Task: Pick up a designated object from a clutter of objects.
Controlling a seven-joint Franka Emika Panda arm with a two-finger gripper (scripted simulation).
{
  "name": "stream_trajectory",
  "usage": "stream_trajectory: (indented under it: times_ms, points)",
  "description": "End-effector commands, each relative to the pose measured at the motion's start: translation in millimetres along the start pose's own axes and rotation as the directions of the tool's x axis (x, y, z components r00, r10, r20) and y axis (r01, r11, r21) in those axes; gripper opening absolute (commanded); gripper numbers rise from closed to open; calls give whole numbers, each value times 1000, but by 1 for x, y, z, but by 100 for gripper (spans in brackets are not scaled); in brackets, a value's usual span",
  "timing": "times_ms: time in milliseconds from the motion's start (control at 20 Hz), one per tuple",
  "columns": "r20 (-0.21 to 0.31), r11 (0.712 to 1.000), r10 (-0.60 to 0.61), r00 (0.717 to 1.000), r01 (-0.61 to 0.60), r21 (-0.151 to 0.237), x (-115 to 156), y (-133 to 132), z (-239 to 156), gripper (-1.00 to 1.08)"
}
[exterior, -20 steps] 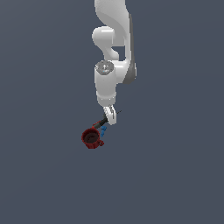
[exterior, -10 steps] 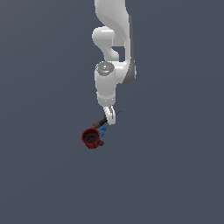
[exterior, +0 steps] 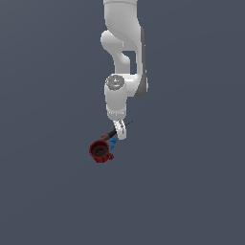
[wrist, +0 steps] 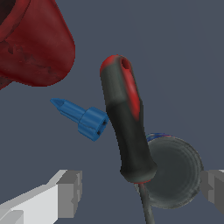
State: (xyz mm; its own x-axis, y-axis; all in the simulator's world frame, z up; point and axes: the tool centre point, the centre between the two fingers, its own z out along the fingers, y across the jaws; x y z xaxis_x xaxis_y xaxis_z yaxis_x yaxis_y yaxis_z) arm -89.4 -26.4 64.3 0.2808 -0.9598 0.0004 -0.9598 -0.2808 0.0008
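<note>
The designated object is a screwdriver-like rod with a black and red handle (wrist: pixel 124 127) and a thin dark shaft. It lies between the dark red mug (wrist: pixel 33 43), a small blue piece (wrist: pixel 83 117) and a grey round thing (wrist: pixel 175 173). My gripper (wrist: pixel 141 192) is open, with one finger on each side of the rod where handle meets shaft. In the exterior view the gripper (exterior: pixel 120 132) hangs low over the rod (exterior: pixel 111 134), just beside the mug (exterior: pixel 99 150) and the blue piece (exterior: pixel 113 142).
The white arm (exterior: pixel 119 95) comes down from the top of the exterior view. The things lie on a plain dark grey-blue floor (exterior: pixel 191 191). The grey round thing touches or sits under the handle's end.
The arm has come down a little toward the clutter. The objects have not moved.
</note>
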Motion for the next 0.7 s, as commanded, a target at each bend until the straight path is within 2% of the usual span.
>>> stream_trajectory:
  times_ms: [0,350,400,650]
  points:
    - [0,1000,1,1000,-1,0,0,0,10,100]
    - [0,1000,1,1000,-1,1,0,-1,20,100]
    - [0,1000,1,1000,-1,1,0,-1,20,-100]
    - [0,1000,1,1000,-1,1,0,-1,20,-100]
